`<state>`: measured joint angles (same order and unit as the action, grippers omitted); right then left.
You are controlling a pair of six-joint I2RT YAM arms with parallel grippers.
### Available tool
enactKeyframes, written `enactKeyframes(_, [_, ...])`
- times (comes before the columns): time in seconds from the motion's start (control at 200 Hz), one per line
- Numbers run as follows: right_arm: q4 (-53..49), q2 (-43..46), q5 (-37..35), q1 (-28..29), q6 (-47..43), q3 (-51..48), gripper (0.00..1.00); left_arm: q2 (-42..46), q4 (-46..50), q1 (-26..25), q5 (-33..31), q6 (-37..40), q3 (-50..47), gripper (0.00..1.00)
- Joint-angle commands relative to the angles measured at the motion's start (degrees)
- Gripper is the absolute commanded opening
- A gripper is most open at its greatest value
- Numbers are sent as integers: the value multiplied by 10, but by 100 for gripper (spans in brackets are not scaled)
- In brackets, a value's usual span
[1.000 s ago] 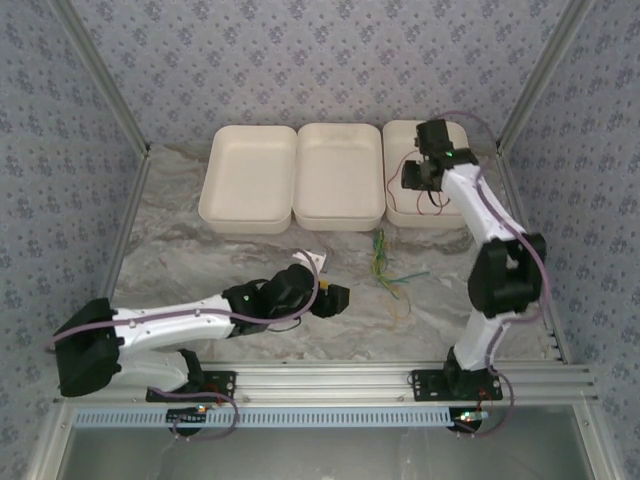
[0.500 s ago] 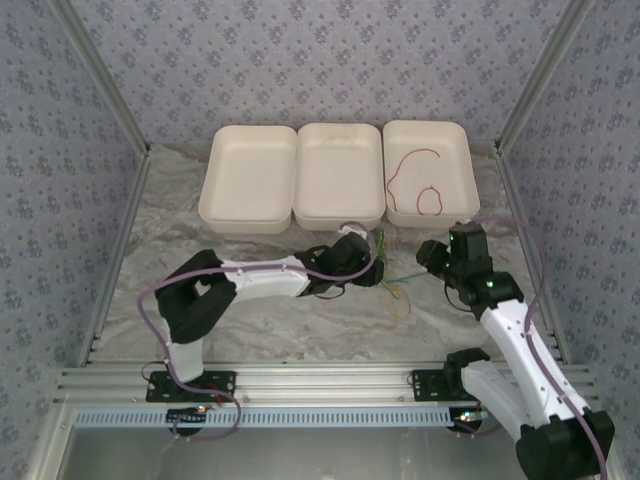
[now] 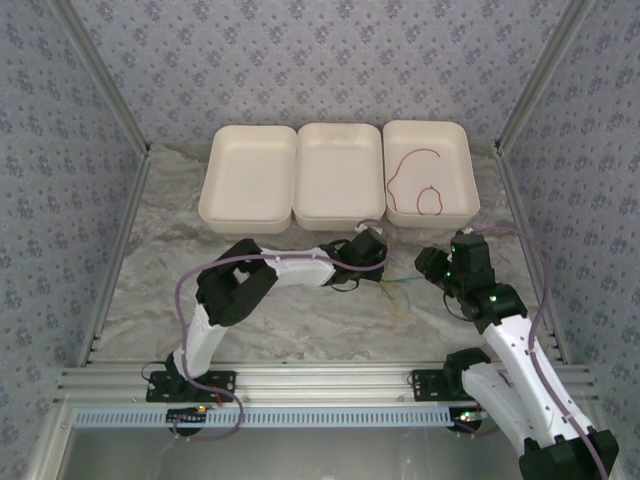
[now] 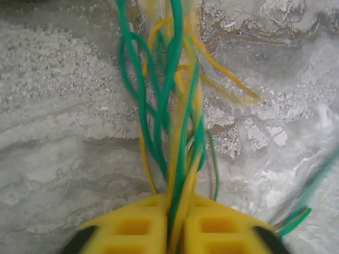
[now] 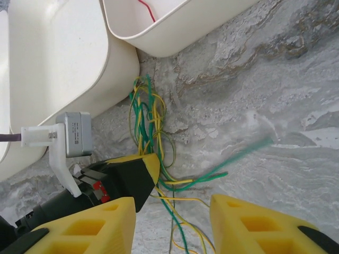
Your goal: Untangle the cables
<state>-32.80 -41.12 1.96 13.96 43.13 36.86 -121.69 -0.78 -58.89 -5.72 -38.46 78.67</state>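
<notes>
While the left gripper (image 4: 177, 214) is clenched on a bundle of green and yellow cables (image 4: 172, 111), its two yellow fingers (image 4: 132, 227) stand pressed together, with the strands rising out of the seam between them. From that grip the bundle fans out over the grey marbled counter (image 4: 53, 106) — green loops cross yellow ones, and one yellow strand arcs off to the side.

From above, the left arm reaches across the middle of the counter (image 3: 170, 260). The left gripper (image 3: 372, 255) sits just in front of the gap between the middle tray (image 3: 340, 175) and the right tray (image 3: 455, 150). A thin green strand and a pale yellow loop of the green and yellow cables (image 3: 398, 290) trail over the counter between the two grippers.

The right gripper (image 3: 432, 265) stands near, on the right of the tangle, and is released. In its own wrist view the right gripper (image 5: 172, 211) shows yellow fingers (image 5: 92, 227) set wide apart with nothing clamped. Loose ends of the green and yellow cables (image 5: 148, 121) lie on the counter (image 5: 265, 79) beneath that gap. The tip of the left gripper (image 5: 151, 161) meets the bundle just beside the wall of the middle tray (image 5: 63, 69).

Three white trays stand side by side along the far edge of the counter, the left tray (image 3: 250, 175) at the far-left end of the row. A red cable (image 3: 425, 195) lies curled inside the right tray — well apart from the tangle.
</notes>
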Motion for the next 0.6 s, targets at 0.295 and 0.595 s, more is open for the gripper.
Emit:
enactKeyframes(0.295, [-4,17,76,33,11,34,35,228,-245,10,33,36,-226,0])
enactKeyframes(0.595, [174,52,48,149,209,-23,58,379,-346,44,59,38,-344,0])
